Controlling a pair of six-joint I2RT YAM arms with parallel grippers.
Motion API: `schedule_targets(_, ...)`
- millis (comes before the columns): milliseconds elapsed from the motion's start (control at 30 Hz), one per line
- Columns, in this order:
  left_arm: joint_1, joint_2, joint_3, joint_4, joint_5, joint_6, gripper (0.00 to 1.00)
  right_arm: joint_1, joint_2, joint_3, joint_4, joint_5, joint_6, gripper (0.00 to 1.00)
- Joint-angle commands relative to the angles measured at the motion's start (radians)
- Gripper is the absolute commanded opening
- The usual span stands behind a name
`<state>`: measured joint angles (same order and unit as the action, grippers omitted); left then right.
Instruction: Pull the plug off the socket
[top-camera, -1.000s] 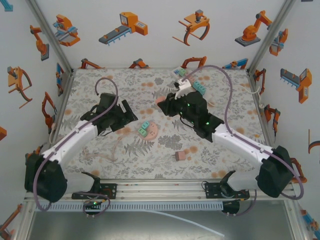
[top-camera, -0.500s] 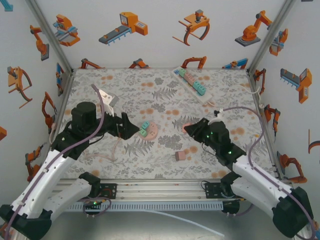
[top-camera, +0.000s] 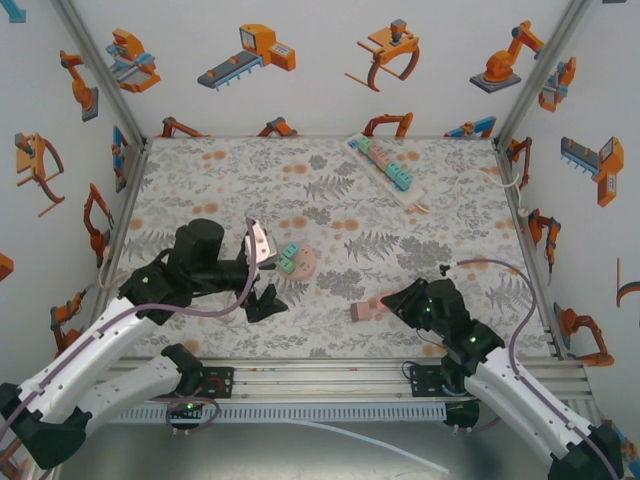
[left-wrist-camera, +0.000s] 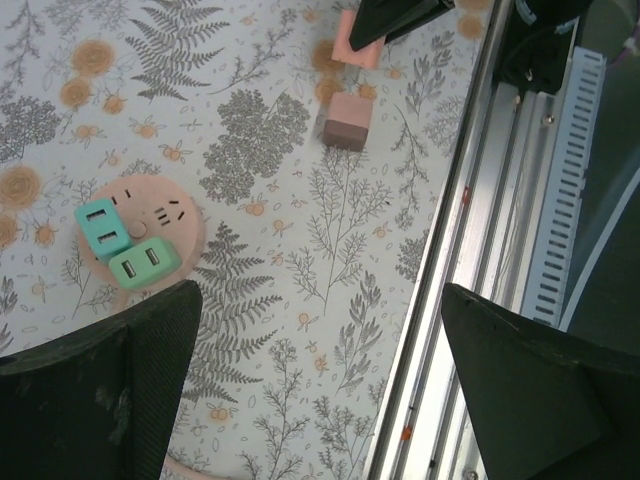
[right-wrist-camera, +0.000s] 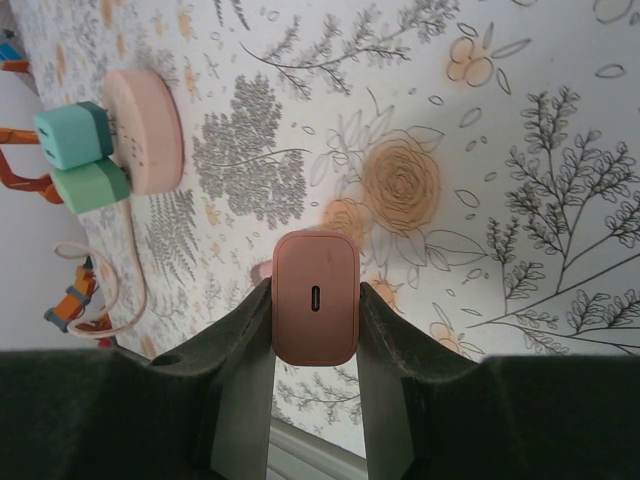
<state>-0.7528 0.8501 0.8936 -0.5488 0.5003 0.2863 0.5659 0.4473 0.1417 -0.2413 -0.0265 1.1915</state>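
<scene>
My right gripper (right-wrist-camera: 315, 312) is shut on a pink plug (right-wrist-camera: 315, 296), its USB-C port facing the wrist camera, held just above the floral mat. From above, that gripper (top-camera: 388, 299) sits near the front edge beside a second pink plug (top-camera: 360, 312) lying on the mat. A round pink socket (top-camera: 304, 262) carries a teal plug (right-wrist-camera: 70, 135) and a green plug (right-wrist-camera: 88, 187). My left gripper (top-camera: 265, 275) hangs open just left of the round socket (left-wrist-camera: 150, 225), nothing between its fingers (left-wrist-camera: 110, 390).
A long white power strip (top-camera: 388, 172) with several plugs lies at the back right. A thin pink cable (top-camera: 215, 312) loops on the mat under the left arm. The metal rail (left-wrist-camera: 520, 200) marks the front edge. Patterned walls enclose the other three sides.
The right arm drew back from the power strip to the front edge, carrying the pink plug. The left arm swung forward and right, ending beside the round socket.
</scene>
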Motion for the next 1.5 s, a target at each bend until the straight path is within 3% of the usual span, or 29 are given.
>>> schedule_targets(0,-0.017,0.026,0.013,0.000,-0.029,0.054,0.97,-0.002,0.026,-0.028,0.030,-0.037,0.019,0.30)
schedule_targets(200,-0.030,0.053,0.029,0.003,-0.087,0.033,0.97,-0.002,0.102,-0.037,0.055,-0.059,0.010,0.49)
schedule_targets(333,-0.038,0.052,0.030,0.003,-0.114,0.028,0.97,-0.001,0.097,-0.023,-0.017,-0.041,0.017,0.57)
schedule_targets(633,-0.042,0.029,0.039,-0.011,-0.175,0.020,0.97,-0.002,-0.025,0.078,-0.216,0.116,0.060,0.60)
schedule_targets(767,-0.042,0.017,0.039,-0.011,-0.180,0.017,0.97,-0.001,-0.048,0.138,-0.192,0.226,0.033,0.61)
schedule_targets(867,-0.042,0.014,0.039,-0.016,-0.201,0.015,0.97,-0.001,-0.026,0.190,-0.098,0.293,-0.077,0.60)
schedule_targets(1033,-0.042,0.012,0.057,-0.023,-0.304,-0.004,0.97,-0.001,0.109,0.304,0.142,0.294,-0.415,0.59)
schedule_targets(1233,-0.042,0.057,0.106,-0.022,-0.446,-0.137,0.97,-0.001,0.383,0.427,0.441,0.116,-0.736,0.59)
schedule_targets(1333,-0.042,0.111,0.155,-0.045,-0.547,-0.208,0.97,0.004,0.528,0.508,0.507,0.053,-0.763,0.59)
schedule_targets(1467,-0.027,0.185,0.213,-0.055,-0.664,-0.291,0.97,0.021,0.726,0.683,0.373,0.048,-0.706,0.56)
